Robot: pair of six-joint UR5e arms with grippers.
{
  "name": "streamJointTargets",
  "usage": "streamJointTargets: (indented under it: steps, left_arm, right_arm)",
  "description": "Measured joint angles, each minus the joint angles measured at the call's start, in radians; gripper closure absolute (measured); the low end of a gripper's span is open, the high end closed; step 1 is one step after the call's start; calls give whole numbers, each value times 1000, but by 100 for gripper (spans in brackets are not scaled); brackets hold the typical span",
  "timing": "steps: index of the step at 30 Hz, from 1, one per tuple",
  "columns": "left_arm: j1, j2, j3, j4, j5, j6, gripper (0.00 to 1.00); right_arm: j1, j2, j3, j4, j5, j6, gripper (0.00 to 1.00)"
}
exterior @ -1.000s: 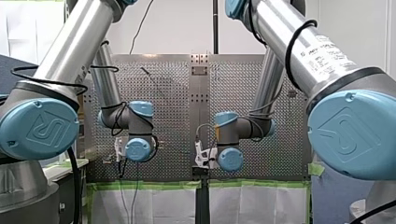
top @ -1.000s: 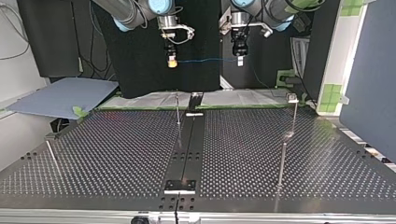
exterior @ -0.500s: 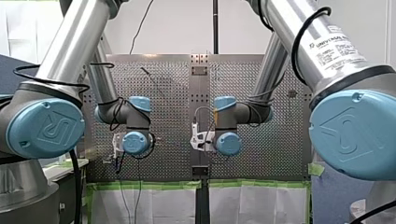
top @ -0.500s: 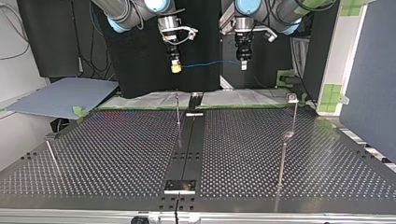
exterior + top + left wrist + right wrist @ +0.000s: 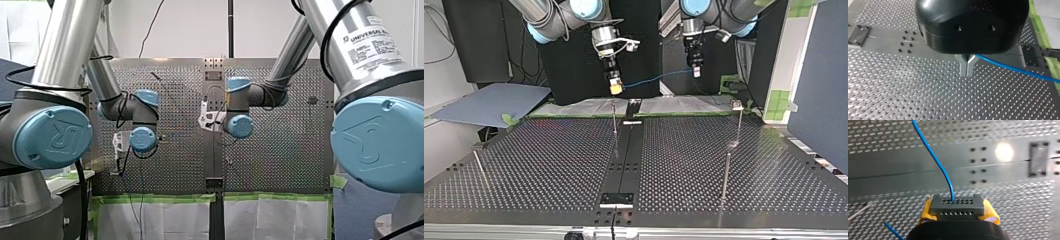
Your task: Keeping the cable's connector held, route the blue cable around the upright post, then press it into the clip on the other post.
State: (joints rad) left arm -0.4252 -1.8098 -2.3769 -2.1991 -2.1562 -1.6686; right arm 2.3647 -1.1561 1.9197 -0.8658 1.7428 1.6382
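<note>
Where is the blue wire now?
In the top view, the blue cable spans the air between my right gripper, at left, and my left gripper.

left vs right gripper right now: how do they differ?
Fingers: my left gripper has bare metal fingers; my right gripper has yellow pads.
Hold: left pinches the blue cable itself; right clamps the grey connector.
Height: in the top view, right hangs lower than left, so the cable slopes between them.
Shared: both shut, both above the table.
</note>
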Motion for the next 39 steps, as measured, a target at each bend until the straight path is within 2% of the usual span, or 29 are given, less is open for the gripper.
streamJointTargets:
  steps: [6,15,22,25,30,37,39]
  left_arm:
    - [21,57,35,-57,-14,-13,100]
    - [40,149,125,-148,-16,-21,100]
    - [56,208,184,-207,-17,-39,100]
    - [63,238,213,-237,-18,-43,100]
    - [78,281,247,-281,-17,-57,100]
    - [99,352,313,-352,-16,-76,100]
    - [105,370,331,-370,-15,-78,100]
  right_arm:
    - [-10,-50,-59,41,-14,0,100]
    - [-23,-57,-120,59,-55,5,100]
    - [-27,-53,-163,62,-108,41,100]
    - [-28,-52,-186,70,-119,55,100]
    - [-28,-52,-216,80,-141,65,100]
    - [-27,-51,-276,108,-172,101,100]
    - [-27,-51,-294,119,-176,106,100]
